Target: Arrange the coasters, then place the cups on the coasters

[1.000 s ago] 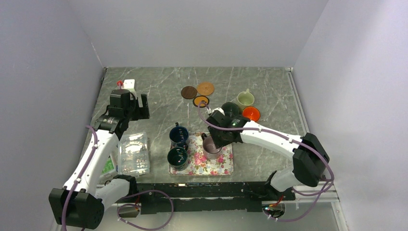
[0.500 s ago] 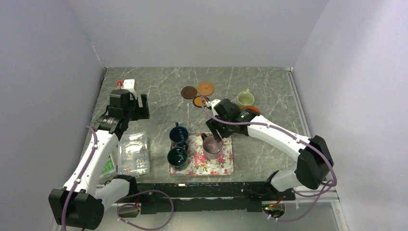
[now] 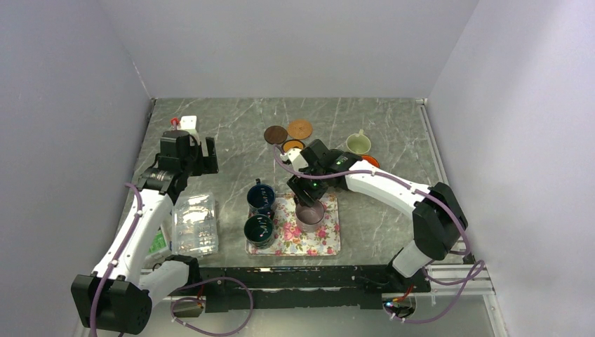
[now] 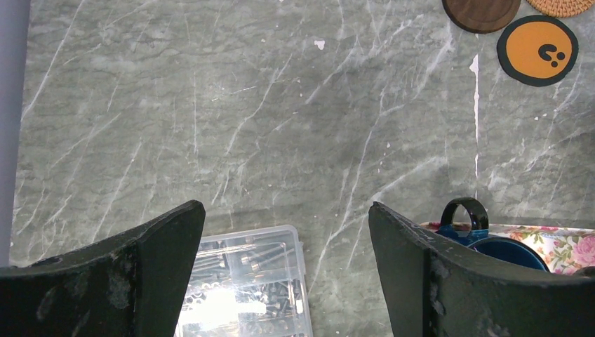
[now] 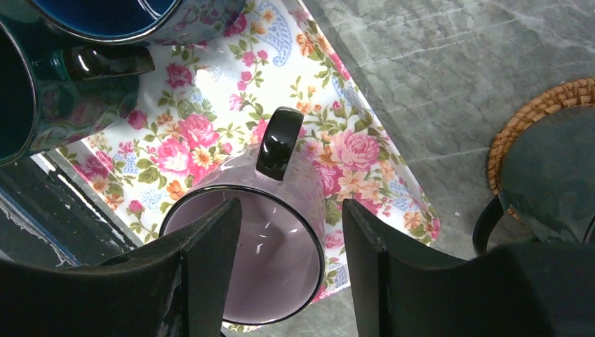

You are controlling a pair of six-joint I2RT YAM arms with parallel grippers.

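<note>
Text: none legible in any view.
Coaster [image 4: 537,41]: orange face with a black rim, upper right of the left wrist view. A small black mark, one blob with a few dots, sits right of its centre. It is too small to read as a letter or logo.

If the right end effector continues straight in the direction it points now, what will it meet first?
Most likely the mauve mug on the floral tray: its rim and black handle lie directly ahead, between the open jaws of the right end effector. Whether they already touch it, I cannot tell.
</note>
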